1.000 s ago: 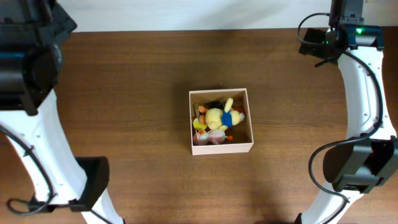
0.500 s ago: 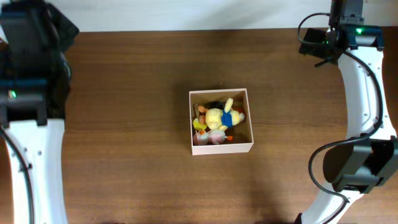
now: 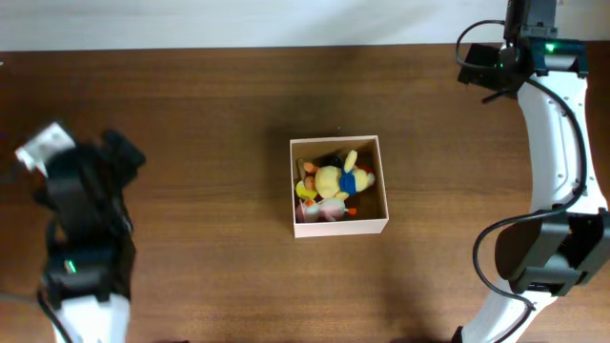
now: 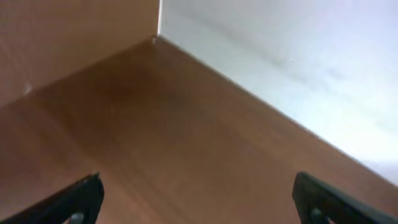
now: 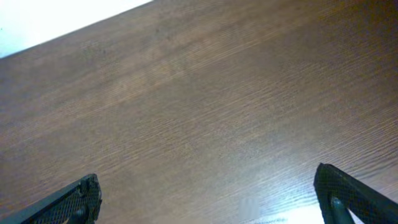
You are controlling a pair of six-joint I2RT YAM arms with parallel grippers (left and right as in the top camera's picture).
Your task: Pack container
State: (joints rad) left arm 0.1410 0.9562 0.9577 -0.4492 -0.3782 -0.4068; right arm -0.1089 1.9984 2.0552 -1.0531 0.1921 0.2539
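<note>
The container [image 3: 341, 227], a square shallow box with white walls, stands at the middle of the brown table. Small toys fill it, among them a yellow plush [image 3: 329, 179] with blue and orange bits around it. My left gripper [image 4: 199, 194] is open over bare wood far to the left of the box; its arm [image 3: 86, 214] shows blurred at the left edge in the overhead view. My right gripper [image 5: 208, 186] is open too, with only wood grain between its fingers, and hangs at the far right corner [image 3: 486, 69], well away from the box.
A white wall [image 4: 280, 56] meets the table's far edge in the left wrist view. The right arm's white links [image 3: 558, 133] run down the table's right side to its base [image 3: 548, 252].
The left arm has swung from the far left corner toward the front of the table, and is blurred with motion. The right arm and the box have not moved.
</note>
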